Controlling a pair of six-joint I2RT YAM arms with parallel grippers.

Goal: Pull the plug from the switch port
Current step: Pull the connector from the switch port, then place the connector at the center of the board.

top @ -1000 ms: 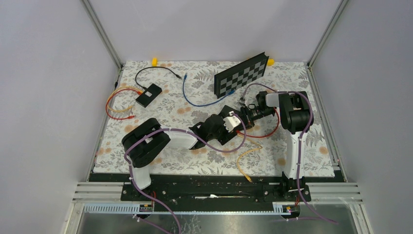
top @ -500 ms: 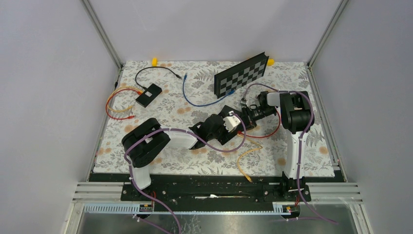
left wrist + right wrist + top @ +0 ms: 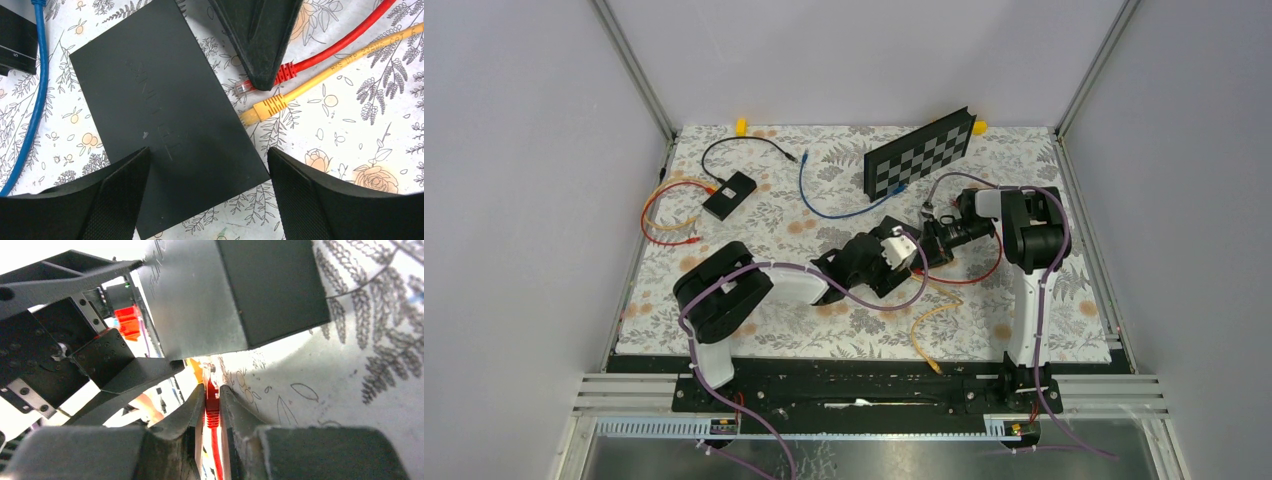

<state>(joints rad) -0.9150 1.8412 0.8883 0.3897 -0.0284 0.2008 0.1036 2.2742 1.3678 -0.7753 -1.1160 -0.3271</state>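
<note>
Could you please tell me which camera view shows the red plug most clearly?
The left wrist view: the red plug is held in the right gripper's fingers beside the yellow plug, clear tip visible, out of the black switch. The right wrist view shows it pinched in the right gripper. From the top view, arms hide it.

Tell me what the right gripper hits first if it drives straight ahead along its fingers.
Most likely the black switch. The right gripper, shut on the red plug, points at that box just beyond its fingertips. Depth is unclear, so the left gripper open over the switch might touch first.
</note>
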